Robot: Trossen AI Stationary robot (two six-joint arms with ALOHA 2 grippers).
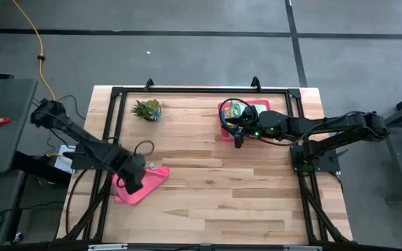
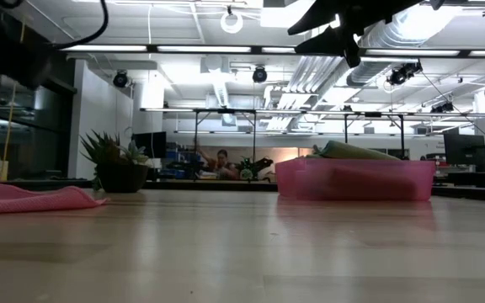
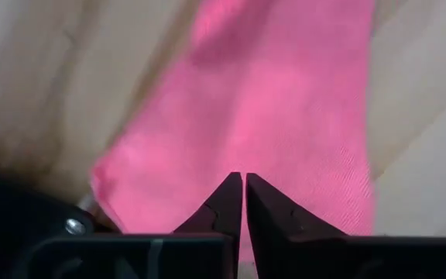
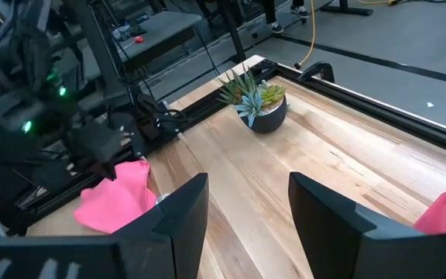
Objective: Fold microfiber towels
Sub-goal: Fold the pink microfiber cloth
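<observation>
**Pink towel at the tabletop's left edge**

The left hand is clenched, apparently on the pink towel, whose long axis runs away from it. The right hand hangs released over the pink tray; bare tabletop lies between.

Fuzzy pink cloth towel on smooth wooden table

plant (spiky, dark pot) | pink tray | wooden table
</observation>
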